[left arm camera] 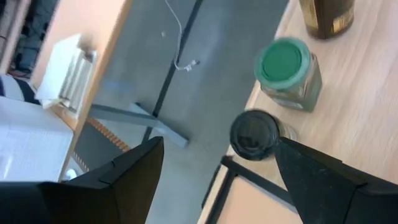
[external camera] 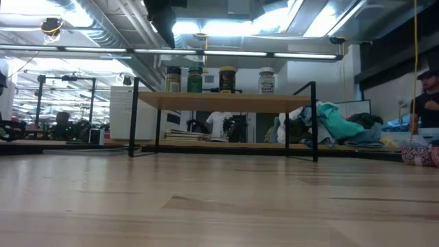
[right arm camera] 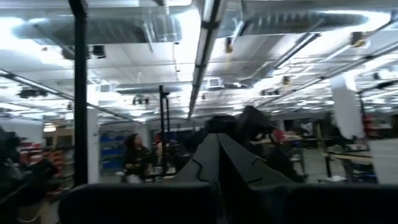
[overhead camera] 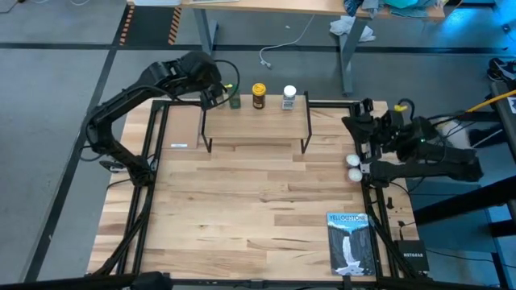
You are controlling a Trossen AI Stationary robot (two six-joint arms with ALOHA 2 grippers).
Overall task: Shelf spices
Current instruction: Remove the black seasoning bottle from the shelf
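Note:
The shelf (overhead camera: 256,127) stands at the table's far side. On its plank top four spice jars stand upright in a row: a dark-lidded jar (left arm camera: 255,134), a green one (overhead camera: 235,101), an amber one with a yellow lid (overhead camera: 259,95) and a clear one with a white lid (overhead camera: 289,97). My left gripper (overhead camera: 216,93) hovers open above the shelf's left end. The dark-lidded jar shows between its fingers (left arm camera: 323,180), below them. My right gripper (right arm camera: 217,162) is shut on nothing, raised at the table's right edge and pointing up into the room.
A blue-and-white book (overhead camera: 348,242) lies at the table's near right corner. The black frame rails (overhead camera: 153,161) run along the table's left and right sides. Bare wood spreads between the shelf and the near edge.

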